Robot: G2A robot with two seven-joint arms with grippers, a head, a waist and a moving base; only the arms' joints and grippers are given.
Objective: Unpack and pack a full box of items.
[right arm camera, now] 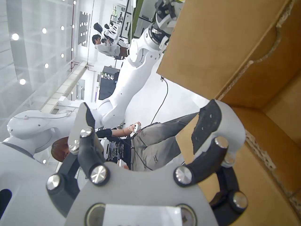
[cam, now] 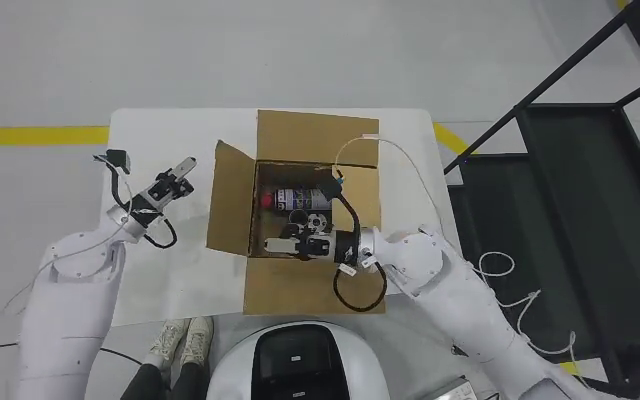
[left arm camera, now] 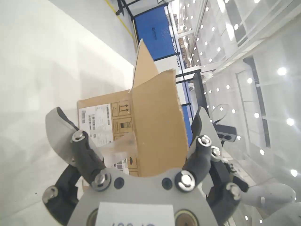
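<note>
White table (cam: 160,270) on a pale grey floor carries an open cardboard box (cam: 300,283) at its middle, with three flaps folded outward, the left one partly raised, and a yellow floor line (cam: 50,135) running past the table's far-left side. Inside the box a cylinder with a red cap (cam: 293,198) lies on its side toward the far wall, and a cluster of small dark items (cam: 312,216) sits just beside it; what they are cannot be made out. The right gripper (cam: 272,245) hangs over the box's opening, close to the wall nearest the robot. In the right wrist view this gripper (right arm camera: 148,114) has its fingers (right arm camera: 207,121) spread wide with nothing between them, beside the brown inner walls of the box (right arm camera: 223,36). The left gripper (cam: 178,178) is over bare tabletop outside the box, near the left flap (cam: 230,210) but not touching it. Its own wrist view shows this gripper (left arm camera: 129,118) parted and empty, fingers (left arm camera: 58,123) well apart, facing the box's outer side with its white label (left arm camera: 96,121) and a raised flap (left arm camera: 157,118). A thin white cable (cam: 385,148) arcs from the right arm over the far-right flap
</note>
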